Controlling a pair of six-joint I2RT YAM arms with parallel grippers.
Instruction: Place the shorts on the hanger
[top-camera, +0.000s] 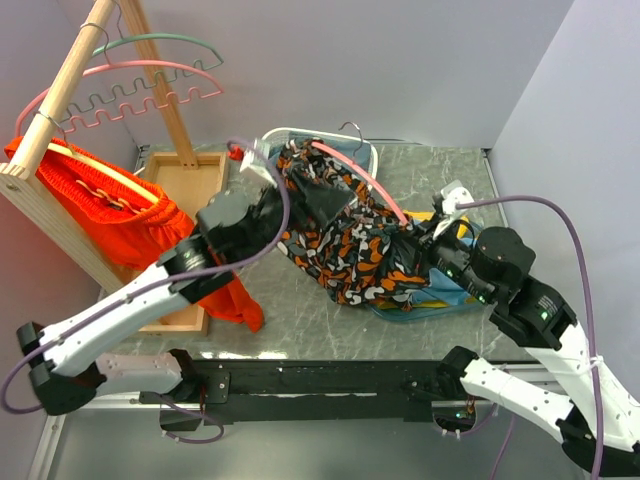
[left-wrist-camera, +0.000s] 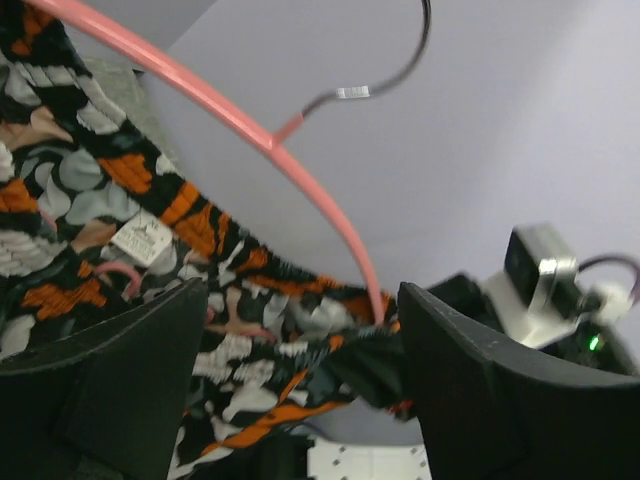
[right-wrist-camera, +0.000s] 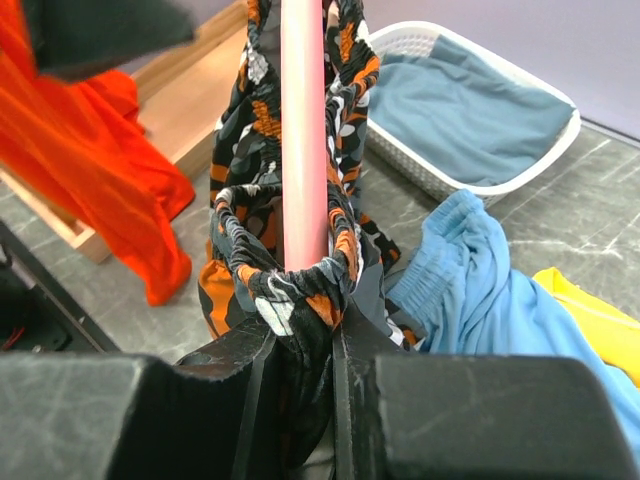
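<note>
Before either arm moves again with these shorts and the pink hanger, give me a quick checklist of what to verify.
1. Right gripper hold on the shorts: ok, shut on the waistband.
2. Hanger threaded through the waistband at that end: ok.
3. Left gripper hold: not ok, jaws wide open, nothing clamped.
4. Hanger's other end inside the shorts: cannot tell, fabric covers it.
5. Hook free of cloth: ok.
</note>
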